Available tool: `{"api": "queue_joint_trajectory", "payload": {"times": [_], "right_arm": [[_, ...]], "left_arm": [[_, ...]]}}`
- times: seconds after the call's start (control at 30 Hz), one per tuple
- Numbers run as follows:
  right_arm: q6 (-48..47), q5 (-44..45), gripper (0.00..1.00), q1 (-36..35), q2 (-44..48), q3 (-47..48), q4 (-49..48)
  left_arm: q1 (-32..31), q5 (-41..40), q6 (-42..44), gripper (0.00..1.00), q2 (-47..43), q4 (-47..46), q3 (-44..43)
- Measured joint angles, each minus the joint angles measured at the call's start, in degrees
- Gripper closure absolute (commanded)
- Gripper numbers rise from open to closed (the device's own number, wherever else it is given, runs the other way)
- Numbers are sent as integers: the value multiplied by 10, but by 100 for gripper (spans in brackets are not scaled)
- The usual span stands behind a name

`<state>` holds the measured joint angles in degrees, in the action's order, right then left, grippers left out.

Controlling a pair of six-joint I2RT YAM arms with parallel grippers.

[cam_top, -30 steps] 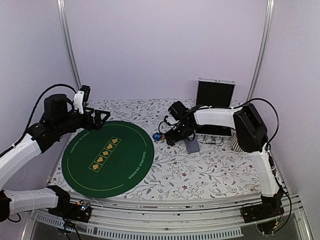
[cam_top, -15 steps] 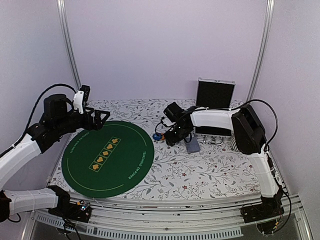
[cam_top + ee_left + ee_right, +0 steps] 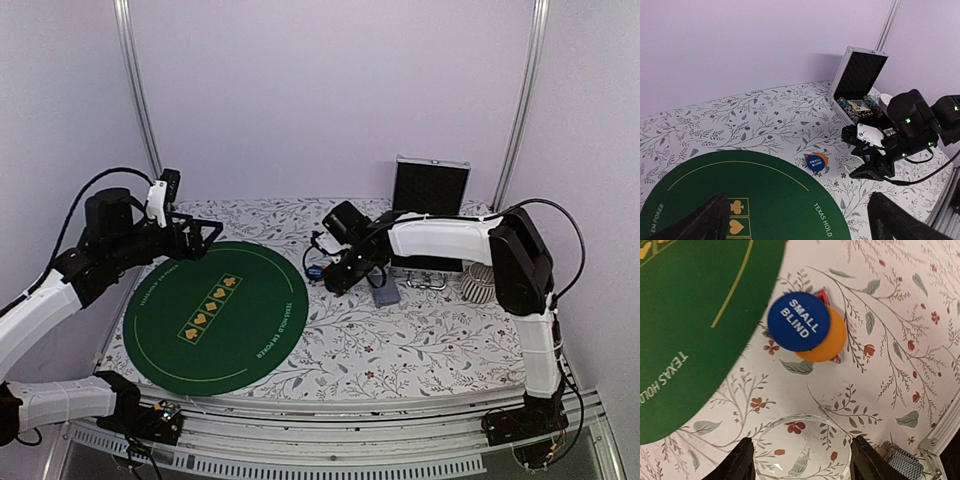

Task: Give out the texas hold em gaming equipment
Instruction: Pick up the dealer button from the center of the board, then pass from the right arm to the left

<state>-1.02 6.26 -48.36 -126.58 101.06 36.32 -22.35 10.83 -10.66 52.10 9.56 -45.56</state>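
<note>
Finds right gripper [image 3: 802, 455] half closed on clear disc [image 3: 800, 432], shown by right wrist only. Locates blue disc [image 3: 799, 321] atop orange disc [image 3: 834, 342], off mat [image 3: 240, 330] at 2 o'clock. Records left gripper [image 3: 797, 210] wide open, empty.

The triangular marker [image 3: 821, 293] is mostly hidden under the blue disc [image 3: 799, 321] and orange disc [image 3: 833, 341], and the clear round piece [image 3: 802, 450] is cut off at 6 o'clock.

"SMALL BLIND" on blue disc [image 3: 799, 321]; "TEXAS HOLD", "POKER" on green mat [image 3: 775, 200]
</note>
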Motion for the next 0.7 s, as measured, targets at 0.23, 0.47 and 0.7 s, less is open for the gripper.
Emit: {"api": "queue_joint_trajectory", "payload": {"times": [0.23, 0.47, 0.7], "right_arm": [[-83, 47, 59, -83, 147, -130, -147], [-178, 73, 61, -170, 204, -195, -306], [-245, 93, 63, -191, 204, -201, -377]], "left_arm": [[0, 86, -57, 32, 15, -31, 3], [-7, 250, -137, 42, 47, -125, 49], [-61, 320, -160, 39, 72, -158, 66]]}}
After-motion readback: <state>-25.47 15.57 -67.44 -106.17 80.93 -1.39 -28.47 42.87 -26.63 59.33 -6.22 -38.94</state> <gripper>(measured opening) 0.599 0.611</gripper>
